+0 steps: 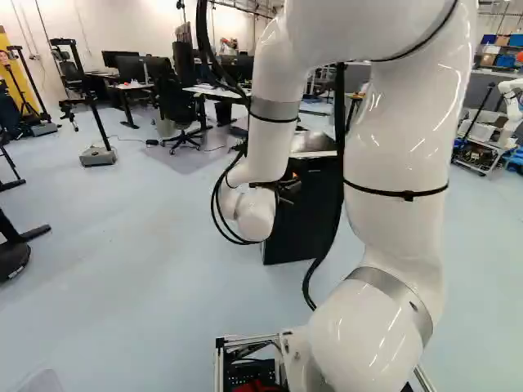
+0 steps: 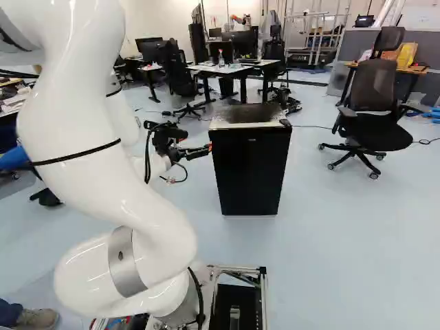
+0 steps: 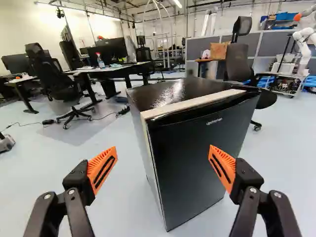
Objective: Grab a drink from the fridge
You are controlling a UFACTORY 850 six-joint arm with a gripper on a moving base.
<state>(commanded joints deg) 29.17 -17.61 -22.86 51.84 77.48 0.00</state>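
Wrist view: An empty gripper (image 3: 163,148), spread wide, faces a black fridge (image 3: 165,95) whose door (image 3: 197,160) looks shut.

Nearest, the orange pads (image 3: 95,167) stand well apart with nothing between them in their hold; the door lies ahead, the pale strip (image 3: 192,102) running along its top, and beyond the far finger's side of the door the hinge side cannot be made out. The drink is out of sight, presumably behind that door; the bottle (image 3: 100,61) on the desk (image 3: 111,68), far beyond the gripper, is likely not the one wanted. Opening the door appears to be the step in hand: best to find its free edge, ease one pad behind the lip, then draw back in an arc about the hinge, gently enough that the pad does not slip or the fridge tip.
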